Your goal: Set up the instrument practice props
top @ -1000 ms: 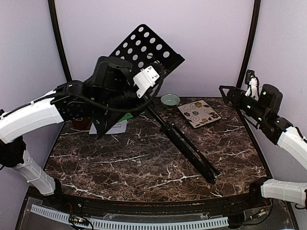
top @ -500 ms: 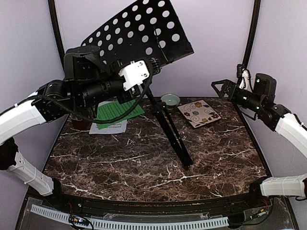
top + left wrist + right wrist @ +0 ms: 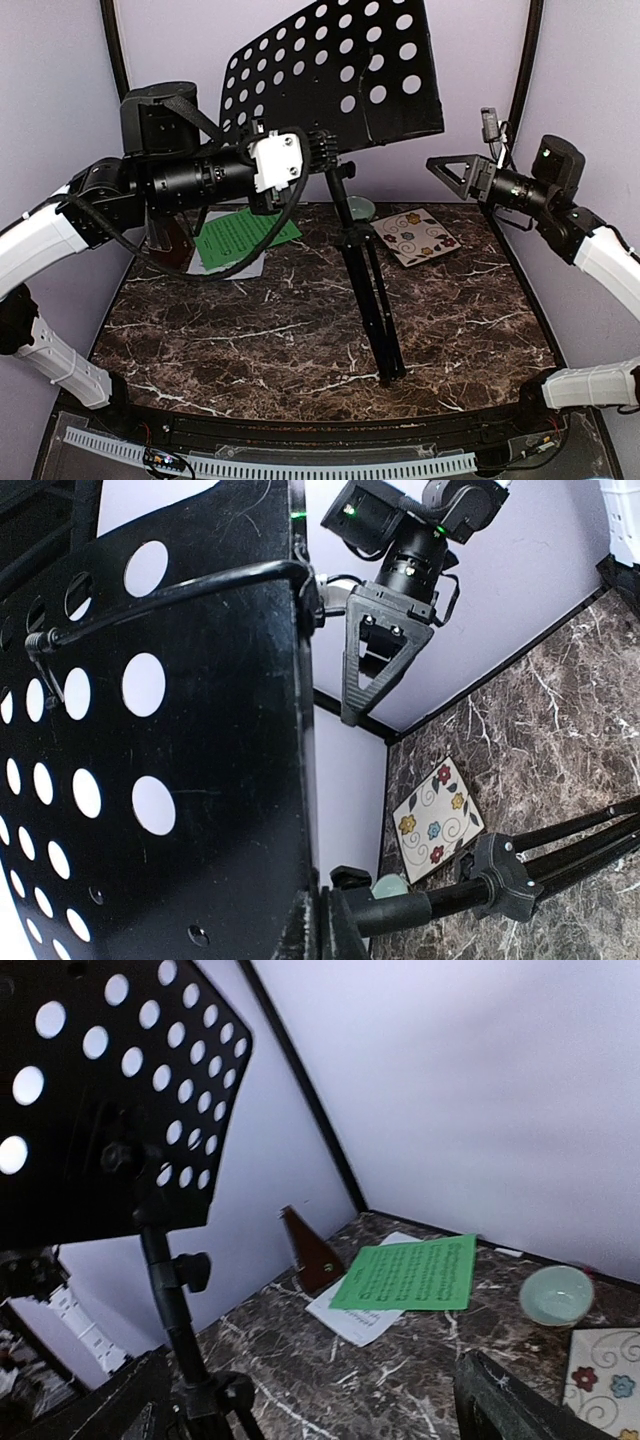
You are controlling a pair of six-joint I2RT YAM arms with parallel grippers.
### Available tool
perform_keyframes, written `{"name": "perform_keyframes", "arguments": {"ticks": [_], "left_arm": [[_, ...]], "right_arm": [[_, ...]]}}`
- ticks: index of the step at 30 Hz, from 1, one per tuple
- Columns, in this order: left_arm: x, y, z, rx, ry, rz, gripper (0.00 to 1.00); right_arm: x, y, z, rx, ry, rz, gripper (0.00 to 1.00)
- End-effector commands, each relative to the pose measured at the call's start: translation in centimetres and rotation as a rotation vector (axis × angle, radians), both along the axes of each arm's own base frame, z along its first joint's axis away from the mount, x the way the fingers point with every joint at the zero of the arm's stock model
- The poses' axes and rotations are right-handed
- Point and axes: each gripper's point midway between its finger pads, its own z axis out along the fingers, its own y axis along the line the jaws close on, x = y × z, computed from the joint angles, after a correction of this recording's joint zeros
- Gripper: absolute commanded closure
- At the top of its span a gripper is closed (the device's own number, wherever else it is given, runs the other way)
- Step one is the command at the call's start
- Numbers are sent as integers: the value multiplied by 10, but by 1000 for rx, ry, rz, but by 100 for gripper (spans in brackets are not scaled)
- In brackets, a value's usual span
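The black perforated music stand [image 3: 330,80] now stands nearly upright, its folded legs [image 3: 378,320] touching the marble table near the front middle. My left gripper [image 3: 318,160] is shut on the stand just below the desk; in the left wrist view the jaws [image 3: 322,932] pinch the desk's lower edge [image 3: 150,730]. My right gripper [image 3: 455,170] hangs open in the air to the right of the stand, holding nothing. The green sheet [image 3: 415,1272] lies on the white sheet [image 3: 355,1315] at the back left. The dark red-brown metronome [image 3: 312,1250] stands beside them.
A pale green bowl [image 3: 556,1295] sits at the back, partly hidden behind the stand's pole in the top view. A cream tile with flowers and swirls [image 3: 414,236] lies at the back right. The stand's pole [image 3: 365,270] crosses the table's middle.
My left arm has swung the stand from lying slanted across the table up to nearly vertical, and the feet have drawn in towards the middle. My right gripper has risen and moved a little left, still open.
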Motion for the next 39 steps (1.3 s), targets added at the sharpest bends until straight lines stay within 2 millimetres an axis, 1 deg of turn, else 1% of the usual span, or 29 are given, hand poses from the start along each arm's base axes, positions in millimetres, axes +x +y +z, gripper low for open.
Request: {"name": "perform_keyframes", "arguments": {"ticks": [1,2,4,7,9,13,15,17,20,24,28,36,39], "left_arm": [[-39,43,131,-327,-256,-97,100],[-42,41,129,-319,-260,-115,100],[-47,39,126,-305,-268,-149,100],[-57,34,121,-296,-265,-216,100],[-63,31,118,-295,-257,-253,100],[-73,27,113,-288,-249,-317,100],[-77,25,112,-289,-241,-343,100],[-81,24,111,-293,-230,-372,100],[-84,20,107,-285,-217,-397,100],[-84,18,104,-273,-217,-406,100],[-87,16,101,-272,-214,-425,100],[-89,9,94,-259,-198,-455,100],[-89,7,93,-259,-195,-459,100]], "right_arm": [[-42,24,18,58,-126,248,5],[-49,29,18,59,-132,290,7],[-58,40,15,43,-132,362,8],[-69,58,13,17,-128,461,4],[-70,68,10,12,-110,501,3],[-71,85,4,4,-103,564,7],[-76,91,5,-2,-114,610,8],[-79,94,16,-2,-146,650,10],[-83,103,24,4,-159,702,14],[-91,116,20,-15,-158,752,20],[-102,125,17,-25,-174,785,26],[-102,134,20,-27,-186,799,38],[-101,135,19,-32,-186,801,47]]}}
